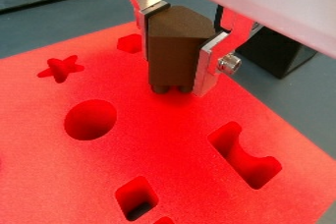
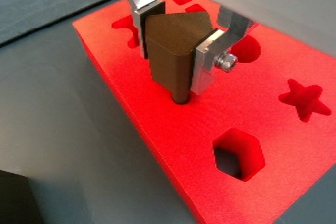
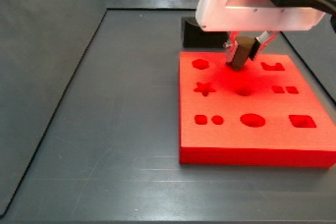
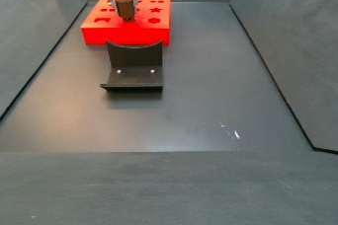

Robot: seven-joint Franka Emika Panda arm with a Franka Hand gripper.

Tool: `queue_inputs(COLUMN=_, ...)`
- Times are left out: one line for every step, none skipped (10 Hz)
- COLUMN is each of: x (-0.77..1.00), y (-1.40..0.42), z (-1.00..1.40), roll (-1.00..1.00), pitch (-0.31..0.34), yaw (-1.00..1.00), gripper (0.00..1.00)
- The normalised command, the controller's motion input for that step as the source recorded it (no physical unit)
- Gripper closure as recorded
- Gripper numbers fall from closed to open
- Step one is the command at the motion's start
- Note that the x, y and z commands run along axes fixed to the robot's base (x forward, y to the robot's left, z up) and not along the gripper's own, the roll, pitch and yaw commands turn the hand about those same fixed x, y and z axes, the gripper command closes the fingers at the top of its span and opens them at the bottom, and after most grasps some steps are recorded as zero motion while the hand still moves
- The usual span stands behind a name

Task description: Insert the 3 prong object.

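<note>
My gripper (image 1: 180,71) hangs over the red board (image 1: 79,179), fingers (image 1: 214,59) clamped on the peg (image 1: 174,56), a brown piece held upright with its prongs pointing down. In both wrist views the prong tips sit at or just above the board's surface; I cannot tell whether they touch it. In a side view the peg (image 3: 239,55) is over the far half of the board (image 3: 250,147), between the hexagonal hole at far left and the notched cutout (image 3: 273,67) at far right. In a wrist view a star cutout (image 1: 59,68) and a round hole (image 1: 89,119) lie to one side of me, and a notched slot (image 1: 243,155) to the other. I judge I am over the matching holes. The fixture (image 4: 133,68) stands on the floor just near of the board, clear of my path. To do this well: keep the grip firm and the peg plumb, lift slightly before any small shift sideways so the tips do not drag, square the prongs to the holes, then descend slowly and stop if it binds.
</note>
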Motion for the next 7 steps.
queue_inputs(x=0.00, y=0.00, z=-1.00, roll=0.00, pitch=0.000, yaw=0.00, gripper=1.00)
queue_inputs(x=0.06, y=0.00, z=-1.00, roll=0.00, pitch=0.031, yaw=-0.02, gripper=1.00)
queue_inputs(x=0.11, y=0.00, z=-0.95, roll=0.06, pitch=0.086, yaw=-0.03, gripper=1.00)
queue_inputs(x=0.17, y=0.00, z=-0.90, roll=0.07, pitch=0.093, yaw=-0.07, gripper=1.00)
queue_inputs(x=0.02, y=0.00, z=-0.91, roll=0.03, pitch=0.069, yaw=-0.13, gripper=1.00)
queue_inputs(x=0.06, y=0.00, z=-0.21, roll=-0.07, pitch=-0.006, yaw=-0.07, gripper=1.00)
queue_inputs(x=0.00, y=0.00, z=0.00, roll=0.00, pitch=0.000, yaw=0.00, gripper=1.00)
